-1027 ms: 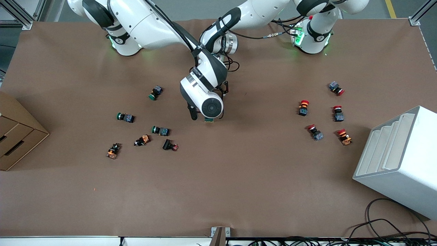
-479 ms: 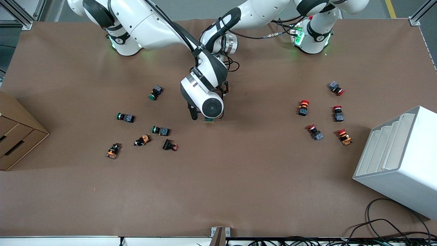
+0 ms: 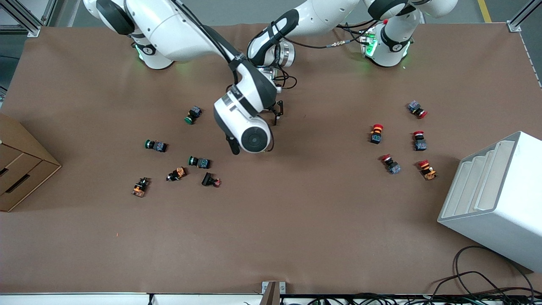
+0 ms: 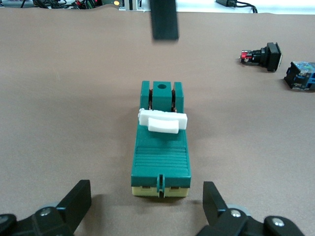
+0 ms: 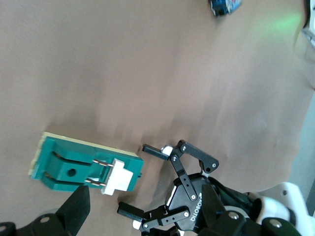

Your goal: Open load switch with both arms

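A: Left wrist view has the load switch [image 4: 161, 147] flat on the worktop [image 3: 296, 220], mid-table, white lever [image 4: 162, 121] across it. Left gripper [image 4: 147, 209] spread just short of its end, right gripper [image 5: 142, 221] spread above.

B: We'd clamp the green body squarely before touching the lever. Push buttons [image 3: 199, 162] sit well apart; room all round.

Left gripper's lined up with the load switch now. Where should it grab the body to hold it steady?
Grip the load switch across its long flat sides, at the ribbed end nearest the open left gripper. The fingers already flank that end, and this leaves the white lever free for the right gripper.
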Controlling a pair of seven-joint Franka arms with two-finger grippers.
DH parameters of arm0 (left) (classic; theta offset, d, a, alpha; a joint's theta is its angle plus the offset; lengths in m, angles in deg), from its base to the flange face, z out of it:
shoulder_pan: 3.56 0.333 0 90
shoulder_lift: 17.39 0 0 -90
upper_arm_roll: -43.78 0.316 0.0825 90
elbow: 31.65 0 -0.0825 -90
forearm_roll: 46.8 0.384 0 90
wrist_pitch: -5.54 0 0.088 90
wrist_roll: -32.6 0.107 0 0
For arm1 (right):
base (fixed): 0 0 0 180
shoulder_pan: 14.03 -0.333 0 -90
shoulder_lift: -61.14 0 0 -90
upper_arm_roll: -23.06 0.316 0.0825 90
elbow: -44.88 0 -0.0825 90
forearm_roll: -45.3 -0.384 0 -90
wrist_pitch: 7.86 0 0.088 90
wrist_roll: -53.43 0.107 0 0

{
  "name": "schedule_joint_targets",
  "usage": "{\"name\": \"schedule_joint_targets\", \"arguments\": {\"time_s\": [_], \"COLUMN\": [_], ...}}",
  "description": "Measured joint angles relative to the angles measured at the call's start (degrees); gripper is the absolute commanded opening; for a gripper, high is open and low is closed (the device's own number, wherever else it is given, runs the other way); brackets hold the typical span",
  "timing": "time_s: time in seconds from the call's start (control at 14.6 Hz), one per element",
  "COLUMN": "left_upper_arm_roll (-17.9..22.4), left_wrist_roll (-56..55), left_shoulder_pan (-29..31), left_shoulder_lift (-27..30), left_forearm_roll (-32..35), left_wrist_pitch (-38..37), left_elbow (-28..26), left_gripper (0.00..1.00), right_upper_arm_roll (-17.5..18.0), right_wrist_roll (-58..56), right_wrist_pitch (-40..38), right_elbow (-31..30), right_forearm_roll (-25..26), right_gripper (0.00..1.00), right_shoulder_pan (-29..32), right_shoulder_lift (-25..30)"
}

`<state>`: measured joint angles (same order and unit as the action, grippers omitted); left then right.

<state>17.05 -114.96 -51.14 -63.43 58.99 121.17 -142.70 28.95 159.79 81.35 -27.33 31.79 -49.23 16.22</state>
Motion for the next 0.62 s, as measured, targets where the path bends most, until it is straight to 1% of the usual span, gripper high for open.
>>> {"name": "schedule_joint_targets", "arguments": {"time_s": [0.14, 0.21, 0.27, 0.41, 0.48, 0.62], "left_upper_arm_roll": [0.00, 0.00, 0.00, 0.00, 0.00, 0.00], "left_wrist_roll": [0.00, 0.00, 0.00, 0.00, 0.00, 0.00], "left_shoulder_pan": [0.01, 0.01, 0.02, 0.04, 0.05, 0.07], "left_shoulder_lift": [0.00, 0.00, 0.00, -0.01, -0.02, -0.02], "left_forearm_roll": [0.00, 0.00, 0.00, 0.00, 0.00, 0.00], "left_wrist_pitch": [0.01, 0.02, 0.04, 0.09, 0.10, 0.12], "left_elbow": [0.01, 0.01, 0.03, 0.06, 0.08, 0.10], "left_gripper": [1.00, 1.00, 1.00, 1.00, 1.00, 1.00], "right_upper_arm_roll": [-0.45, -0.70, -0.87, -1.14, -1.27, -1.41], "right_wrist_roll": [-6.03, -9.92, -14.45, -26.59, -32.54, -45.21], "right_wrist_pitch": [-0.62, -0.66, -0.74, -1.41, -1.58, -1.73], "right_elbow": [1.01, 1.19, 1.26, 1.23, 1.19, 1.16], "right_forearm_roll": [0.36, 1.33, 3.36, 8.05, 9.58, 11.11], "right_gripper": [1.00, 1.00, 1.00, 1.00, 1.00, 1.00], "right_shoulder_pan": [2.42, 3.74, 5.31, 8.97, 10.84, 15.08], "right_shoulder_lift": [0.88, 1.55, 2.49, 4.84, 5.92, 7.87]}}
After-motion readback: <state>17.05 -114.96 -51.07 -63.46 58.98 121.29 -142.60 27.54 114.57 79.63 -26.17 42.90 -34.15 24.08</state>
